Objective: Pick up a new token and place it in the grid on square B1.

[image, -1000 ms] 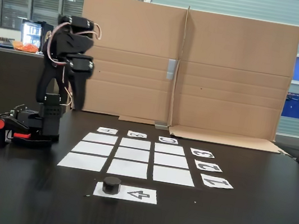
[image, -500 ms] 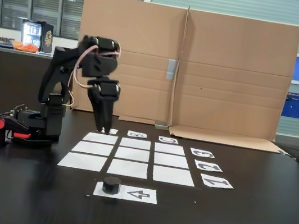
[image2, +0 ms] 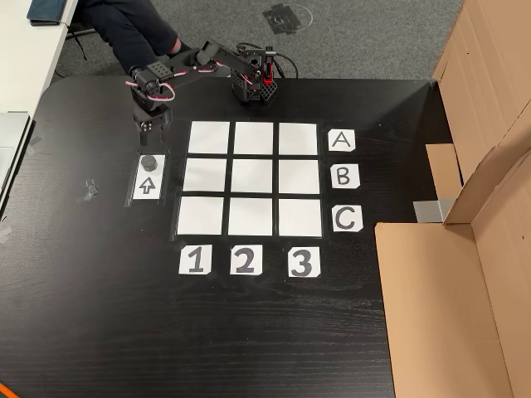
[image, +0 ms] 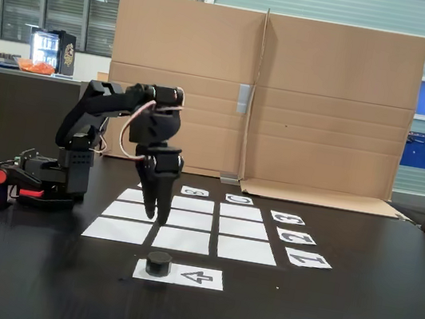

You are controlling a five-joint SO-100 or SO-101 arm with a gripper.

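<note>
The black token (image: 158, 263) (image2: 148, 162) sits on the end of the arrow-printed sheet (image: 198, 277) (image2: 146, 184), in front of the grid (image: 242, 229) (image2: 297, 174). Nothing lies on square B1 (image: 182, 240) (image2: 205, 174) or on any other grid square. My gripper (image: 155, 215) (image2: 150, 133) points downward above the table. In the other view it is just beyond the token and above it. In the fixed view it hangs over the grid's left side. Its fingers are part open with nothing between them.
The arm's base (image: 65, 172) (image2: 253, 83) stands at the grid's A side. A cardboard wall (image: 287, 98) (image2: 481, 207) borders the table past the number-3 column. A seated person's legs (image2: 124, 29) are beyond the table edge near the base. Letter and number labels border the grid.
The arm has unfolded from its upright rest pose and swung out and down. The gripper moved from beside the base to over the grid's left side, nearer the token. The token has not moved.
</note>
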